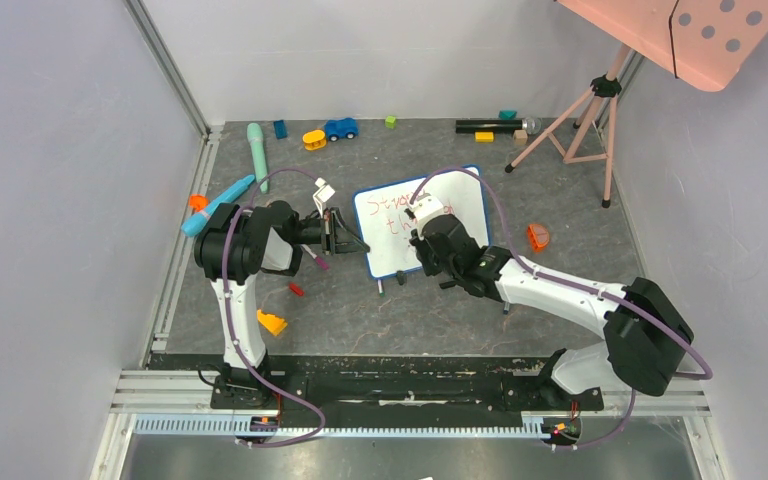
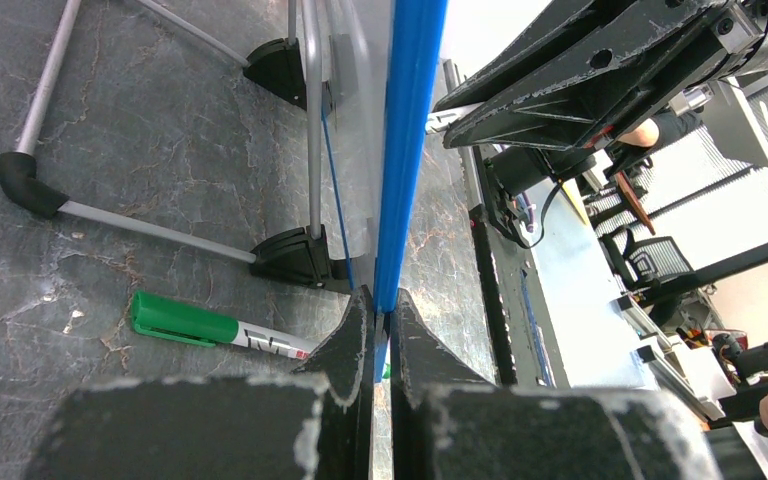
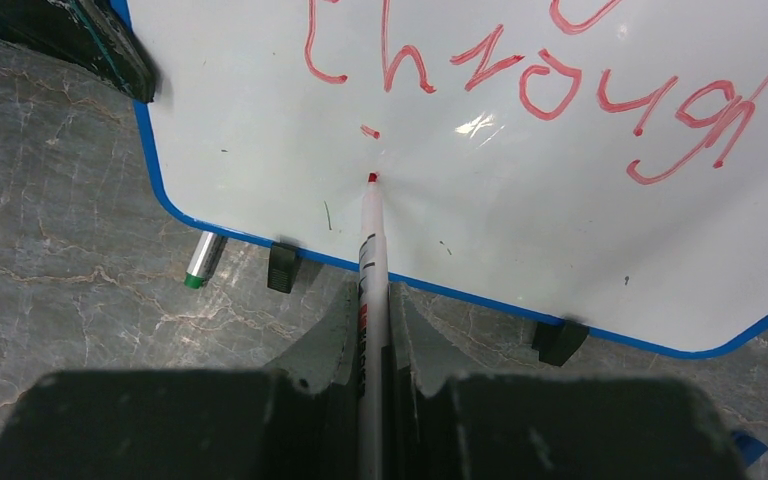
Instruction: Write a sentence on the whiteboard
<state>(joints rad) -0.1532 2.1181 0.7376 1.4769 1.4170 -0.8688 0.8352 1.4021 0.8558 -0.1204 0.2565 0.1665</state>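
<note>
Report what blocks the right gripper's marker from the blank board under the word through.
Nothing visible does. The marker, clamped in the right gripper, has its red tip at bare white whiteboard just below the sentence. The left gripper pinches the blue frame at the side.

The whiteboard (image 1: 385, 250) is framed in blue, footed in black, and marked with red lettering (image 3: 487, 62). A white red-tipped marker (image 3: 372, 260) and a green-capped marker (image 2: 182, 320) are seen. The bench (image 1: 440, 310) is veined dark grey; the far-right-corner panel (image 1: 700, 35) is pink, dotted grey.
</note>
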